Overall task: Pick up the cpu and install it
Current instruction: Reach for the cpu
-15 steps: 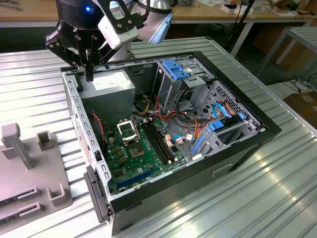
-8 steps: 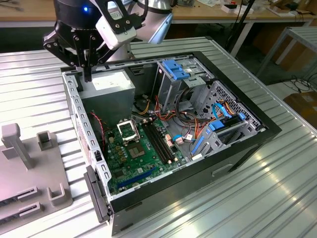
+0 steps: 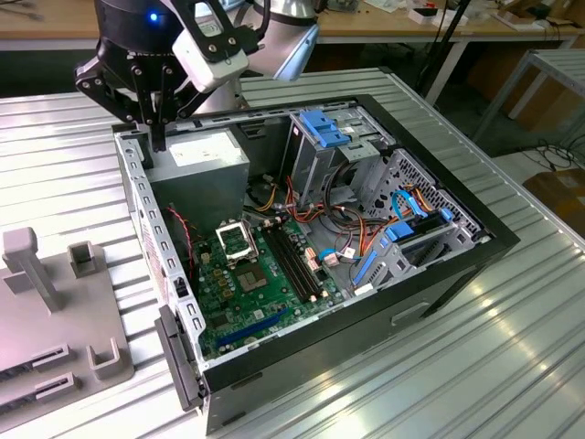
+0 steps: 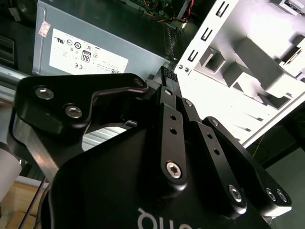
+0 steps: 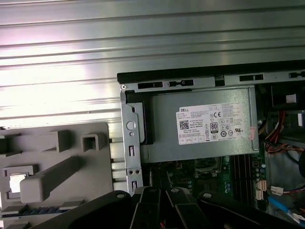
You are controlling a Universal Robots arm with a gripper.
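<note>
Grey fixture [image 3: 91,357] at the exterior view's lower left; the first wrist view shows the cpu [image 5: 16,183] in its recess. The tool [image 3: 155,137], clenched, hangs over the open case's [image 3: 494,242] upper-left rim on a ribbed desk [image 3: 512,366].

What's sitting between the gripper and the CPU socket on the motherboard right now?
In the exterior view, the grey power supply sits between the gripper and the silver-framed socket on the motherboard.

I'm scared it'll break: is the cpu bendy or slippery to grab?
Probably stiff: the cpu looks like a flat, metal-topped square. Likely light, being tiny in its tray recess. Its shiny top may be slippery.
</note>
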